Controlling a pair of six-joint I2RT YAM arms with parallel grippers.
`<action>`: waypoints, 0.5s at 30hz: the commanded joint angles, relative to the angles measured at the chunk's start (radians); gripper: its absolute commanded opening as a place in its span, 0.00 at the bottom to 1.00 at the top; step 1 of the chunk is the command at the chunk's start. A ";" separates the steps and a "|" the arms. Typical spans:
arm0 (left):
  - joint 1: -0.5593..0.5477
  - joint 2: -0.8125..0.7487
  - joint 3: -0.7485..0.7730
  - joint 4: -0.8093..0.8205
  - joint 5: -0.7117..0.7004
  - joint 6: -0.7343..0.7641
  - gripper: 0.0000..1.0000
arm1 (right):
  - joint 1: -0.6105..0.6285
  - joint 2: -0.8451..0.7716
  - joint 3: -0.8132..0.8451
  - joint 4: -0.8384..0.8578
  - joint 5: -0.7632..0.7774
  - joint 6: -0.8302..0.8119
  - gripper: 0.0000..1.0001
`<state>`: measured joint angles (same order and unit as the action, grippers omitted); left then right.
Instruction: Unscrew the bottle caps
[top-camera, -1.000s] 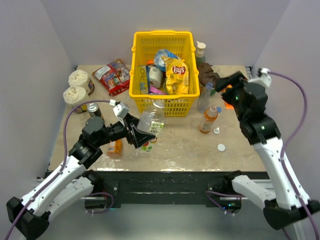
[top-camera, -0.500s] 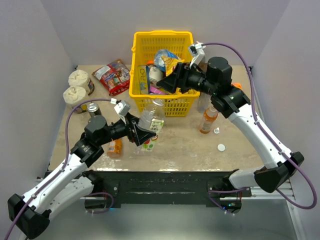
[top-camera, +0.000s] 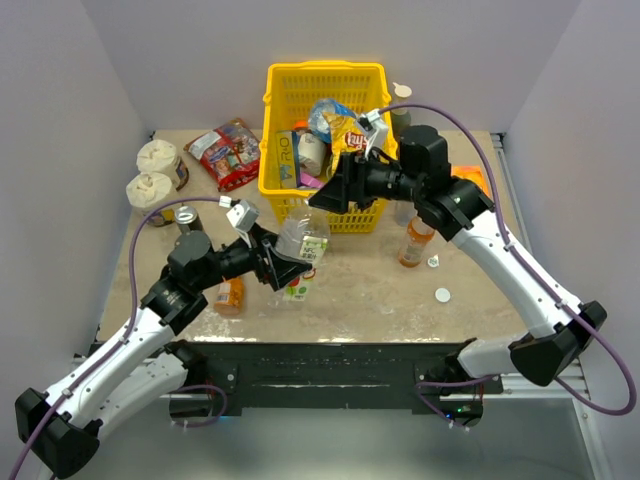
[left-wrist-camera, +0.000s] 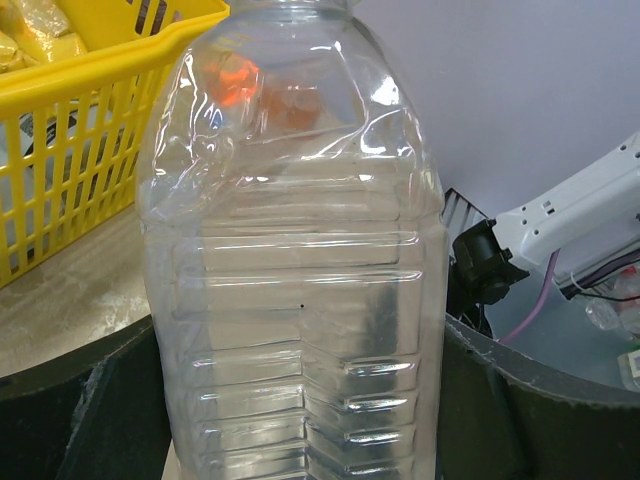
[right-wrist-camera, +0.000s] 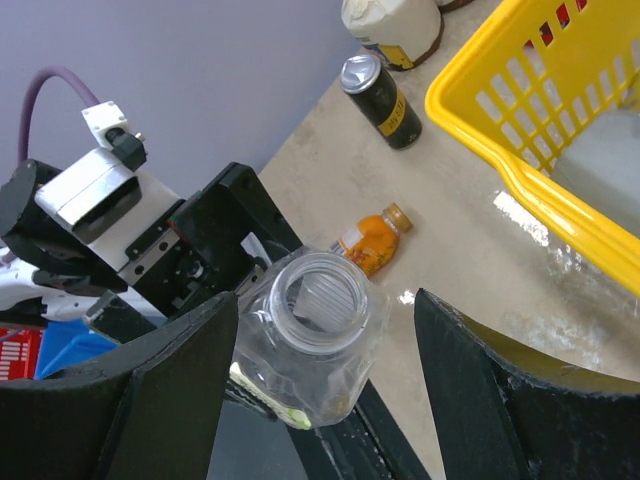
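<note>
Grip: left hand (top-camera: 283, 268) clamped on the lower body of a clear ribbed plastic bottle (left-wrist-camera: 300, 250), one finger pressed to each side. The bottle is held just in front of the yellow plastic basket (top-camera: 325, 75); I cannot tell whether its base rests on the beige tabletop (top-camera: 360, 290).

Axis: its long axis runs from the left hand up and a little toward the basket, neck uppermost.

The right hand (right-wrist-camera: 322, 300) hangs over that neck with fingers apart, one on either side of the mouth and touching nothing. Its wrist view looks almost straight down the axis. The right arm is the nearer one to the neck.

Note: the mouth looks open, with no cap that I can make out. Two small round white plastic caps (top-camera: 442, 295) lie loose on the tabletop.

Still capped, by my reading:
- A tall bottle with orange label (top-camera: 415, 240), standing beneath the right forearm.
- A small orange juice bottle (right-wrist-camera: 370, 240), lying on its side near the left arm.
</note>
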<state>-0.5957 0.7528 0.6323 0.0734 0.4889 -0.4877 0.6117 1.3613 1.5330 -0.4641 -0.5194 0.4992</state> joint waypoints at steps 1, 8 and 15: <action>0.005 -0.017 0.029 0.095 0.027 -0.018 0.21 | 0.013 -0.008 -0.007 0.011 -0.031 -0.007 0.74; 0.005 -0.017 0.021 0.108 0.051 -0.023 0.21 | 0.034 -0.004 -0.030 0.064 -0.045 0.025 0.69; 0.005 -0.018 0.018 0.111 0.062 -0.022 0.21 | 0.060 -0.004 -0.039 0.077 -0.030 0.027 0.37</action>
<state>-0.5957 0.7490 0.6323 0.1101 0.5240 -0.4976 0.6544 1.3624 1.5028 -0.4259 -0.5411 0.5179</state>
